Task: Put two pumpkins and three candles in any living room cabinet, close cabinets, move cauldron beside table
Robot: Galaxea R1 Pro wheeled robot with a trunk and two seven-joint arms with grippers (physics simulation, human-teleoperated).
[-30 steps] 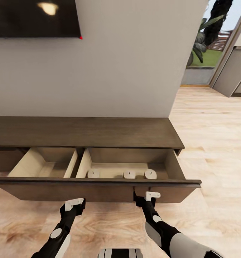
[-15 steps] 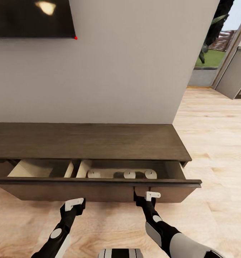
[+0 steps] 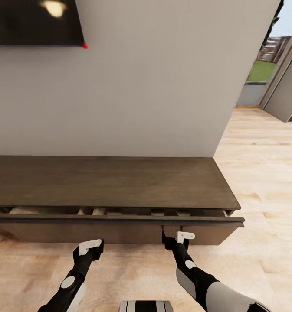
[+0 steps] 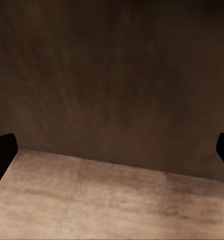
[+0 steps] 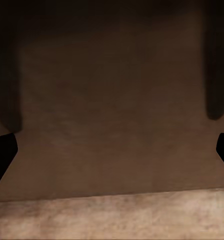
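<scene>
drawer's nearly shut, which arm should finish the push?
Right, probably. The right gripper sits against the drawer front of the cabinet; the left gripper hangs just below its lower edge. A narrow gap remains along the top.

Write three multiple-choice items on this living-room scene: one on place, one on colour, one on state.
1. Where are both end effectors?
A. Low at the front of the cabinet
B. Above its top
C. By the window

2. What colour is the cabinet's wood?
A. White
B. Dark brown
C. Red

3. How does the cabinet's pull-out front stand?
A. Pulled fully out
B. Almost shut, a narrow gap left
C. Removed

Answers: 1 A, since the left end effector sits at the cabinet front's lower edge and the right end effector against the front, above the floor. 2 B, as the head view shows dark brown grain. 3 B, since only a thin slit under the top shows pale interior.
</scene>
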